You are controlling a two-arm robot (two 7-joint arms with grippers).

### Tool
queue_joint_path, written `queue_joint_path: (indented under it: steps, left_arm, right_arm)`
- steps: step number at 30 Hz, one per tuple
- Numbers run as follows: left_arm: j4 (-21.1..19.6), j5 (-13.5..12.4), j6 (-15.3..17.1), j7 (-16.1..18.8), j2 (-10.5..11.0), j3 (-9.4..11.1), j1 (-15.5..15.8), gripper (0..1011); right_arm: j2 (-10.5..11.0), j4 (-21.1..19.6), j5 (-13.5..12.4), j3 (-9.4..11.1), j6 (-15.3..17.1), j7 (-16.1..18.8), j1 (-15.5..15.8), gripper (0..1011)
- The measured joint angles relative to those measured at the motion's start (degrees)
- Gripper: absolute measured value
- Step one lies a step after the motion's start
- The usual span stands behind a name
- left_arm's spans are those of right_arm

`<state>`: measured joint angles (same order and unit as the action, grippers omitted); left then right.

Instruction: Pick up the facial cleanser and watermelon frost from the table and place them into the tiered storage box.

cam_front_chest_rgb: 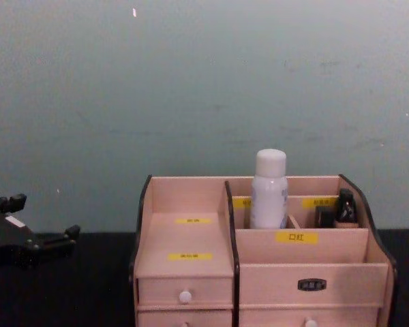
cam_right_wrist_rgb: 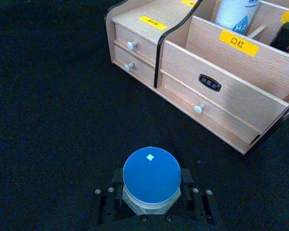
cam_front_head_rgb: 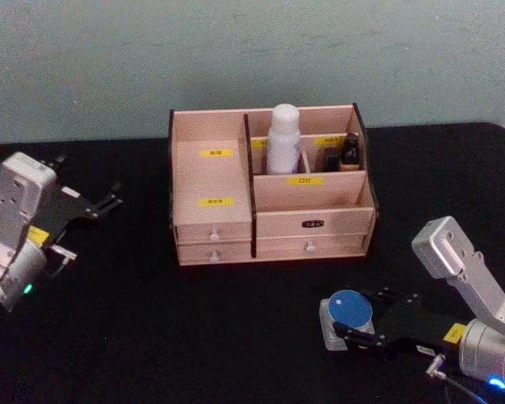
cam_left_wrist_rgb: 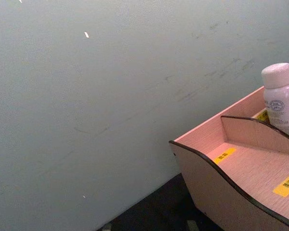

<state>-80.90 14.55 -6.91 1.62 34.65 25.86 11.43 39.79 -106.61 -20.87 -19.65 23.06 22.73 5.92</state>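
The tiered storage box (cam_front_head_rgb: 311, 198) stands mid-table, also seen in the chest view (cam_front_chest_rgb: 307, 269). A white bottle, the facial cleanser (cam_front_head_rgb: 284, 139), stands upright in a rear compartment (cam_front_chest_rgb: 268, 191) (cam_left_wrist_rgb: 281, 98). The watermelon frost (cam_front_head_rgb: 350, 308) is a small pale jar with a blue lid (cam_right_wrist_rgb: 151, 172), resting on the black table in front of the box's right side. My right gripper (cam_front_head_rgb: 353, 320) holds it, with a finger pressed against each side (cam_right_wrist_rgb: 151, 188). My left gripper (cam_front_head_rgb: 114, 198) hovers open and empty to the left of the box (cam_front_chest_rgb: 44, 218).
A dark small bottle (cam_front_head_rgb: 349, 151) stands in the box's rear right compartment. The box's left stepped shelves (cam_front_head_rgb: 206, 177) hold nothing. Small white-knobbed drawers (cam_right_wrist_rgb: 198, 109) face me. A pale wall rises right behind the table (cam_front_head_rgb: 109, 135).
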Motion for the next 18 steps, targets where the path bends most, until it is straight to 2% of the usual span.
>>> queue_joint_path:
  steps: [8, 14, 17, 18]
  left_arm:
    - [0.0, 0.0, 0.0, 0.0, 0.0, 0.0, 0.0, 1001]
    - [0.0, 0.0, 0.0, 0.0, 0.0, 0.0, 0.0, 1001]
    - [0.0, 0.0, 0.0, 0.0, 0.0, 0.0, 0.0, 1001]
    - [0.0, 0.0, 0.0, 0.0, 0.0, 0.0, 0.0, 1001]
  right_arm:
    - [0.2, -1.8, 0.0, 0.3, -0.1, 0.8, -1.0, 718]
    - [0.4, -4.3, 0.0, 0.2, 0.8, 1.6, -4.3, 718]
    - [-0.2, -4.9, 0.1, -0.5, 1.8, 2.1, -7.6, 718]
    - [-0.2, -4.9, 0.1, -0.5, 1.8, 2.1, -7.6, 718]
